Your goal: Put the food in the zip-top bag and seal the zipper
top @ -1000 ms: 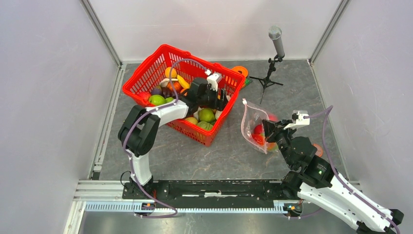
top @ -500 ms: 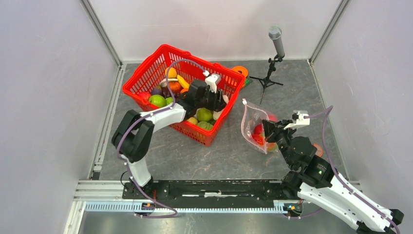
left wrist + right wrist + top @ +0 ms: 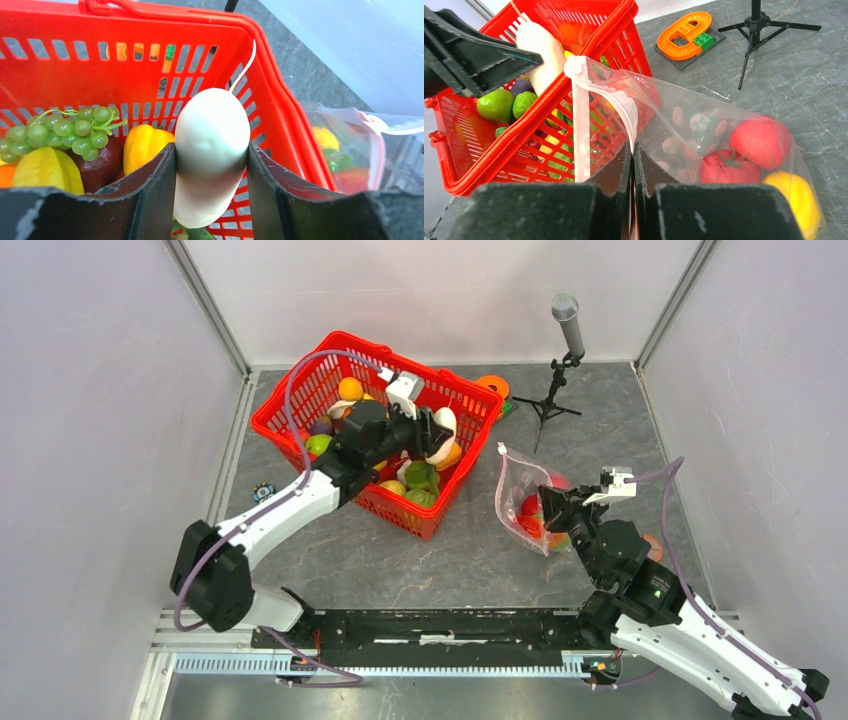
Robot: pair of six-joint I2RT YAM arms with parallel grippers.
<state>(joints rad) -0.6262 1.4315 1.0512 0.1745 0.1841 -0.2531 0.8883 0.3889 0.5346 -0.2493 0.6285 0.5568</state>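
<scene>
The left gripper [image 3: 211, 152] pinches a white vegetable [image 3: 212, 125] across its middle. Its jaws are spread only as wide as the piece, which hangs over the inside of the basket [image 3: 282, 117]. The step in hand looks like the carry to the bag. The next move likely calls for a swing to the gripper's right, over the basket rim, and a release above the bag's mouth. Left of the fingers, in the basket, lie grapes [image 3: 65, 132], a yellow pepper [image 3: 142, 145] and a star fruit [image 3: 47, 170].

The right gripper [image 3: 632, 150] is pressed together on the lip of the bag [image 3: 724, 120], propping the mouth open beside the basket. The zipper [image 3: 578, 125] rises just left of its fingers, unsealed. Beyond, inside the bag, sit two red fruits [image 3: 729, 167] and a yellow fruit [image 3: 799, 197].
</scene>
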